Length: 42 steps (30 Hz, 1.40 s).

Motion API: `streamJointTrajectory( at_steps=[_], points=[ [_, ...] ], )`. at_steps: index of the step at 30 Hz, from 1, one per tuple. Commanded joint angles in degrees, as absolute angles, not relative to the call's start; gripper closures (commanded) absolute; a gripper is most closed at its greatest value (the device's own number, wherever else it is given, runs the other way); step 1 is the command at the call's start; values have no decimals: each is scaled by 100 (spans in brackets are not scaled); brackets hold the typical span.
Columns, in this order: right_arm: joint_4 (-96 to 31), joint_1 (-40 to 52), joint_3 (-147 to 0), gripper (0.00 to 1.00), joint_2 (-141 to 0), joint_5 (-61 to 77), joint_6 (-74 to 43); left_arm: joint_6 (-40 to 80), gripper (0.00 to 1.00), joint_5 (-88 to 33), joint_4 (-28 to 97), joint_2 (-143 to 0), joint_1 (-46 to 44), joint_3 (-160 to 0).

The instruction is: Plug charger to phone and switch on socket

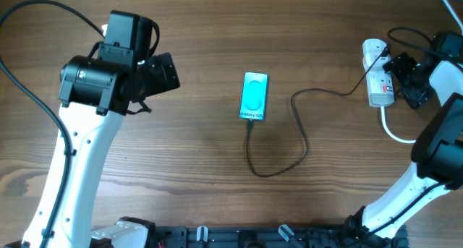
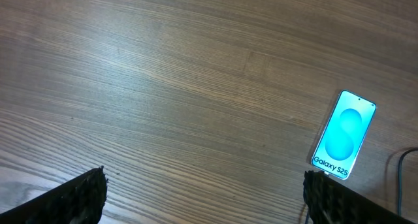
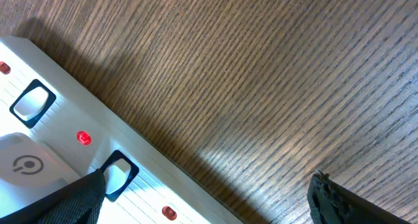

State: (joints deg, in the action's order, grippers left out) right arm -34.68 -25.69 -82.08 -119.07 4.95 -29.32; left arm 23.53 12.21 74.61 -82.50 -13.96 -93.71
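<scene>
Apparently, the charger (image 1: pixel 305 141) is already joined to the phone (image 1: pixel 254 96) at frame centre, while the socket (image 1: pixel 377 80) at upper right is judged not yet switched on, the right gripper (image 3: pixel 206 185) being held over it wide open and empty, the left gripper (image 2: pixel 204 178) likewise.

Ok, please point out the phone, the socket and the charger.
phone (image 1: pixel 254 96), overhead view, middle of the screen.
socket (image 1: pixel 379 92), overhead view, white body.
charger (image 1: pixel 329 91), overhead view, cable left of socket.
</scene>
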Motion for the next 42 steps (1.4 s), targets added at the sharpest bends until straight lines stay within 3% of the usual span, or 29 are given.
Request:
streamJointTrajectory(
  at_steps=[1,5,16,29,35,42],
  points=[
    [-3732,-2473,-8141,0,-12195,764,-2751,2447,0,1334,7461,-8267,-1398,-9369],
    [-4292,-2633,-8154,0,-11710,-54,-3214,2449,0,1334,7461,-8267,-1398,-9369],
    [-5892,-2661,-7861,0,-9443,-36,-3135,2447,0,1334,7461,-8267,-1398,-9369],
    [-4429,-429,-5249,0,-5059,-19,-2845,2447,0,1334,7461,-8267,-1398,-9369],
    [-4698,-375,-5238,0,-4254,414,-2351,2449,0,1334,7461,-8267,-1398,-9369],
    [-5664,-375,-5236,0,-3262,696,-2578,2447,0,1334,7461,-8267,-1398,-9369]
  ],
)
